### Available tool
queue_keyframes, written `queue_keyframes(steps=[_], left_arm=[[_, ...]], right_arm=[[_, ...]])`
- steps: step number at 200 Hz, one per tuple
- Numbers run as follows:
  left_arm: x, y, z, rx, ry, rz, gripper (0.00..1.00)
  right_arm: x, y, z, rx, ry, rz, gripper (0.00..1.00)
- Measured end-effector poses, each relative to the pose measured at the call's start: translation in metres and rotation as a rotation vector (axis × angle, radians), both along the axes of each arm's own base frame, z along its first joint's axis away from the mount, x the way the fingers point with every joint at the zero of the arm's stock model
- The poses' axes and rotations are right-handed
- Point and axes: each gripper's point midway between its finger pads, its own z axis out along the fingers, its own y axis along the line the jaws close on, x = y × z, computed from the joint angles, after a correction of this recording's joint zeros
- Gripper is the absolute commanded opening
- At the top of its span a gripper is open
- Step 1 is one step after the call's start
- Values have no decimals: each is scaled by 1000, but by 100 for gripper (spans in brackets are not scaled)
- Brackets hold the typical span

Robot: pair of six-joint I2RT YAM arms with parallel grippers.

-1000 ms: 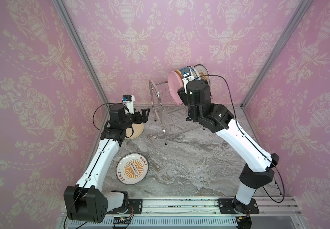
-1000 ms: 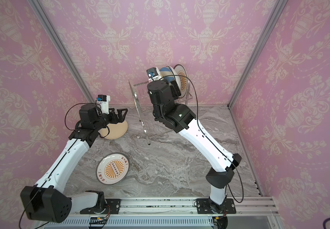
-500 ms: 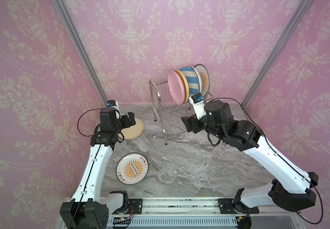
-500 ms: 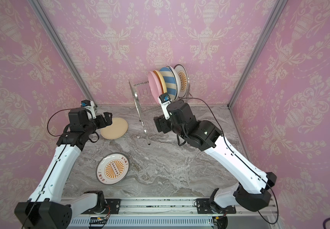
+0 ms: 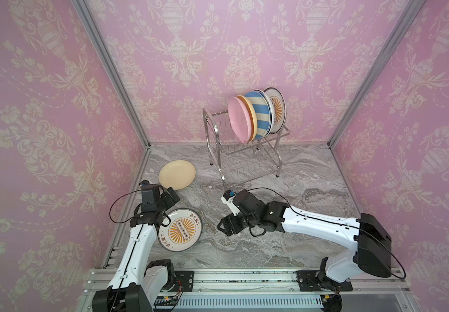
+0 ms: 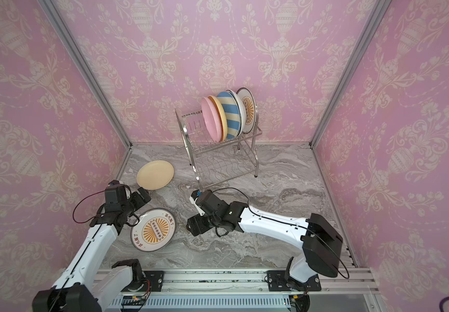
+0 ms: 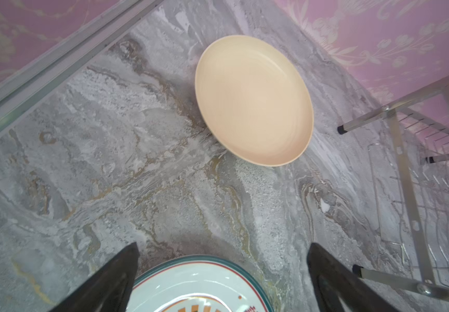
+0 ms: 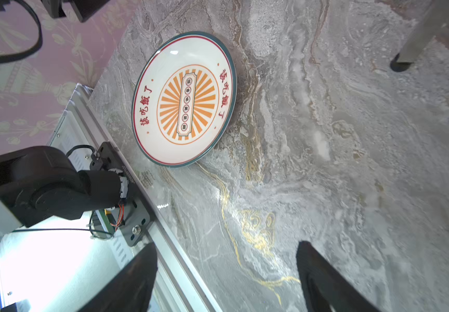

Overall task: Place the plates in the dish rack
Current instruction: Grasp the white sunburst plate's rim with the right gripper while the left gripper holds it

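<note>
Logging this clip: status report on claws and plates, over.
Left claw open, empty, over rim of sunburst plate. Right claw open, empty. Cream and sunburst plates flat on table; other plates upright in dish rack. Nothing in the way.

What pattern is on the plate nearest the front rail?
Plate: orange sunburst on white, teal rim; clearest in right wrist view.

**Left wrist view:** the sunburst plate (image 7: pixel 196 283) lies beneath the left claw (image 7: pixel 223 244) and is seen between its jaws. The picture edge cuts it off, so only its far rim shows. The dish rack (image 7: pixel 407 189), ahead of that claw, is likewise cut by the edge.

**In a top view, well beyond the claw:** the yellow plate (image 5: pixel 248 104) is mostly hidden behind the pink plate (image 5: pixel 241 118). A further plate (image 5: pixel 271 118) behind the striped plate (image 5: pixel 259 113) shows a thin pale rim only, pattern undetermined.
</note>
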Motion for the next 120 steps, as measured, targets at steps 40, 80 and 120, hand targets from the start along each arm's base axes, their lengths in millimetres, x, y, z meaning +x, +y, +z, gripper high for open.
queue_keyframes(steps=[40,80,120], left_arm=[[-11,16,-34,-62,34,93,99],[-11,15,-44,-113,22,96,99],[-12,8,-50,-149,18,76,99]], right_arm=[[14,49,-55,29,110,0,79],[20,80,-77,78,170,14,73],[23,100,-86,119,210,26,69]])
